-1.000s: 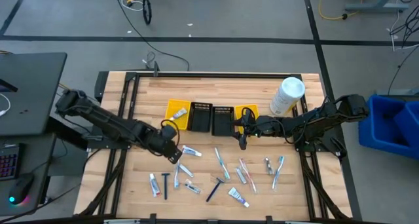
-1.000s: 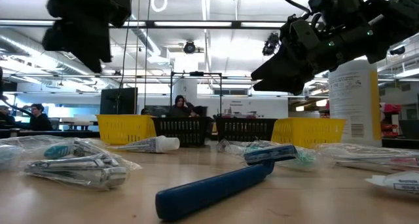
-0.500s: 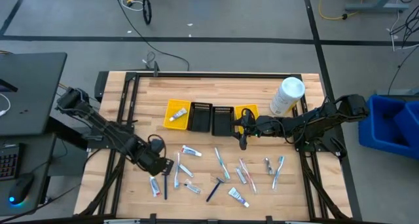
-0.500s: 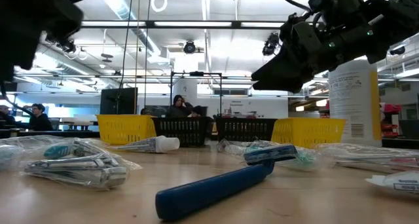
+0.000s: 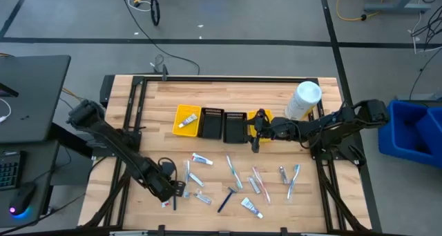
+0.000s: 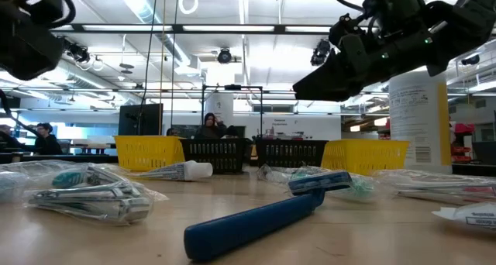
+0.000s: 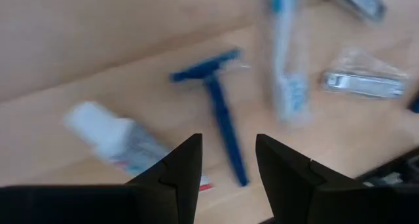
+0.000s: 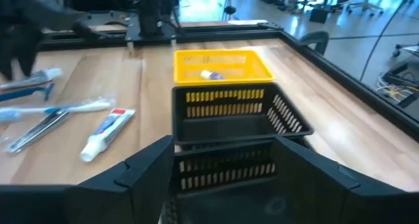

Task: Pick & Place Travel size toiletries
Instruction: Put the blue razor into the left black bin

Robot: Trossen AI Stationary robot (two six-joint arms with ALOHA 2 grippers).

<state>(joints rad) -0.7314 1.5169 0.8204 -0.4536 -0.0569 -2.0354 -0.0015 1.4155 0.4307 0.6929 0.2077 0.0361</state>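
Note:
Travel size toiletries lie scattered on the table's near half: a blue razor (image 7: 219, 112), a white toothpaste tube (image 7: 114, 140), a wrapped toothbrush (image 7: 286, 67) and others (image 5: 238, 181). My left gripper (image 5: 175, 189) hangs open just above the razor and tube at the near left, pointing steeply down; its fingers (image 7: 186, 162) touch nothing. My right gripper (image 5: 256, 131) hovers open, nearly level, over the right end of the basket row. One tube (image 8: 209, 74) lies in the far yellow basket (image 8: 222, 63).
Four small baskets stand in a row mid-table: yellow (image 5: 188, 119), black (image 5: 211, 123), black (image 5: 235, 125), and yellow (image 5: 265, 116) partly under my right gripper. A large white bottle (image 5: 302, 101) stands at the far right. People sit in the room beyond the table.
My left gripper has swung from beside the left yellow basket toward the table's near left corner, sinking and rolling about its own axis, and now hangs low over the razor and tube. The toiletries have stayed put.

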